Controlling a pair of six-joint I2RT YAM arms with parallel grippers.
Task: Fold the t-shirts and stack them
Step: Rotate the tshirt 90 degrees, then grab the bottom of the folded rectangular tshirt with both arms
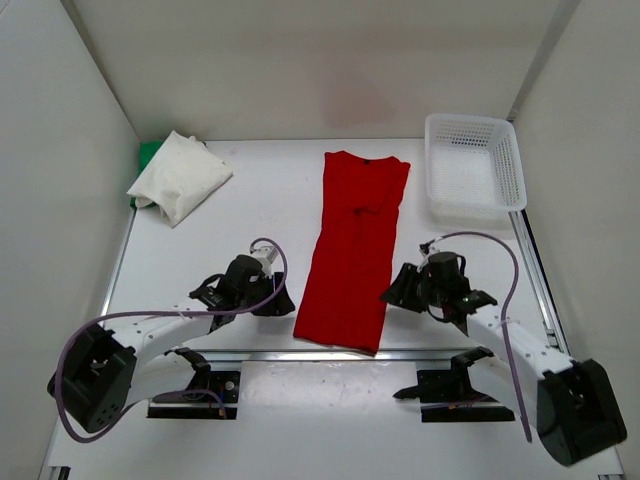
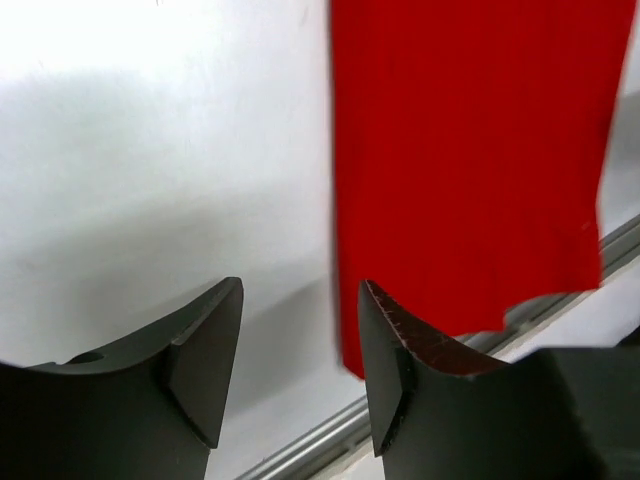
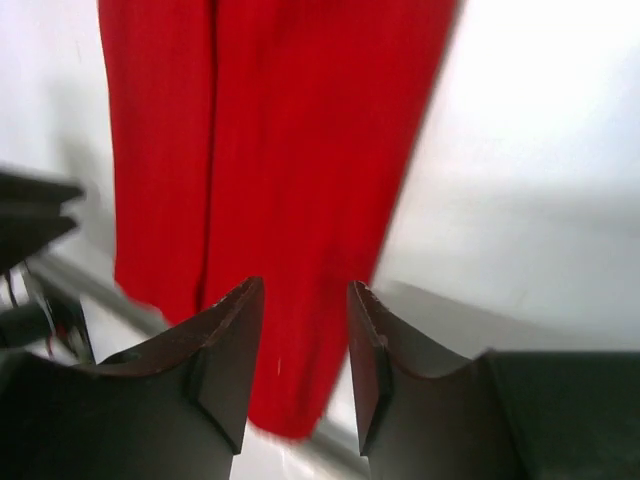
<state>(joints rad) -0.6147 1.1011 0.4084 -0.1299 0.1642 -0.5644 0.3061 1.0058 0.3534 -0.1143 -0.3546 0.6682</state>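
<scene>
The red t-shirt (image 1: 352,250) lies flat in the middle of the table, folded lengthwise into a long narrow strip, collar far and hem near. It also shows in the left wrist view (image 2: 470,160) and the right wrist view (image 3: 260,150). My left gripper (image 1: 281,300) is open and empty beside the strip's near left corner. My right gripper (image 1: 392,293) is open and empty at the strip's near right edge. The white t-shirt (image 1: 180,176) lies folded at the far left, on top of the green t-shirt (image 1: 148,153), which shows only as a small edge.
A white mesh basket (image 1: 474,166) stands at the far right. A metal rail (image 1: 330,353) runs along the table's near edge just below the red shirt's hem. White walls enclose the table on three sides.
</scene>
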